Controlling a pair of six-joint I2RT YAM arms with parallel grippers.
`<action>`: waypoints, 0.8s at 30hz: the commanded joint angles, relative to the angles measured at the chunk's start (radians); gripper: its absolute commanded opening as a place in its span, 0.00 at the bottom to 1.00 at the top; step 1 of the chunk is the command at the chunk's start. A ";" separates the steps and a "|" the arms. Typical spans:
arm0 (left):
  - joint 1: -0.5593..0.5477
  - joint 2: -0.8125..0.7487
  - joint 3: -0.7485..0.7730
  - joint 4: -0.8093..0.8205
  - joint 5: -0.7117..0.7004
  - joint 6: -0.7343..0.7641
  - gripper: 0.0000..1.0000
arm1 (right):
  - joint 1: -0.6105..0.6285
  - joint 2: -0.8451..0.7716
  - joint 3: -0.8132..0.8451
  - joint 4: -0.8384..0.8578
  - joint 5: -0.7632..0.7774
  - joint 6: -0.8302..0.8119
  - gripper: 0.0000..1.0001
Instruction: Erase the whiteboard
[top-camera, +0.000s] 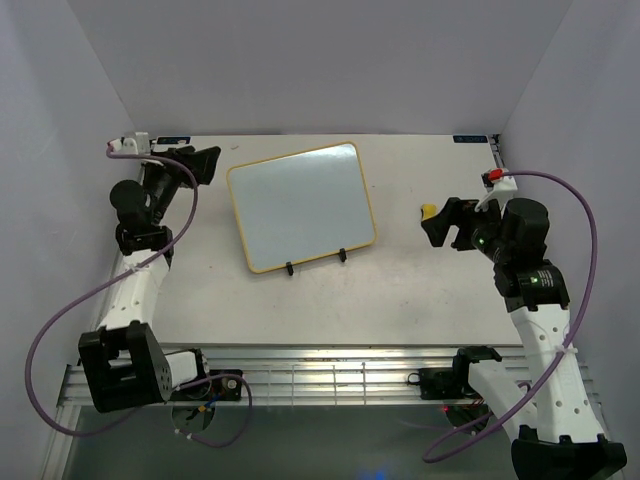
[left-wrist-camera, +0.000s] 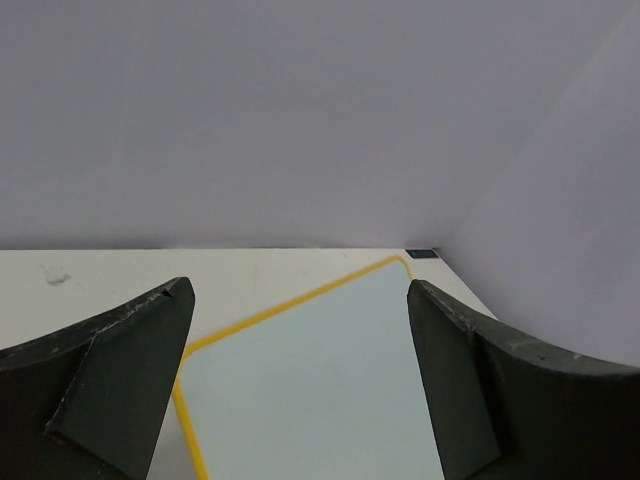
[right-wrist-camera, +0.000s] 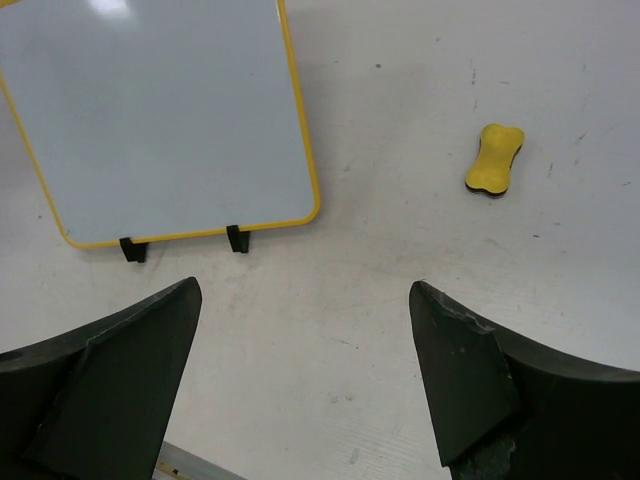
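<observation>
**Whiteboard and End Effector Status**

The whiteboard (top-camera: 300, 205) stands mid-worktop (top-camera: 400, 290) on two black feet, its surface plain white. The left end effector (top-camera: 205, 163) is wide open and empty, near the board's far-left corner. The right end effector (top-camera: 447, 226) is wide open and empty, near the eraser (right-wrist-camera: 495, 158).

You have a pale table (top-camera: 330, 300) across the middle of the top view, flecked with small dark scuffs. The whiteboard (top-camera: 300, 205) sits on it just left of centre, slightly turned, its face plain white. Two black stand feet (right-wrist-camera: 133, 249) show at its lower edge, so it may be propped rather than flat. A yellow bone-shaped eraser (right-wrist-camera: 494, 158) lies well apart from it, at the upper right of the right wrist view.
</observation>
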 joint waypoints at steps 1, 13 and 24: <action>-0.005 -0.116 0.093 -0.543 -0.164 0.088 0.98 | 0.002 0.010 0.066 -0.028 0.081 -0.017 0.90; -0.024 -0.489 0.182 -1.205 -0.344 0.290 0.98 | 0.004 -0.003 0.203 -0.234 0.213 -0.104 0.90; -0.153 -0.761 0.207 -1.444 -0.528 0.374 0.98 | 0.004 -0.073 0.138 -0.306 0.222 -0.095 0.90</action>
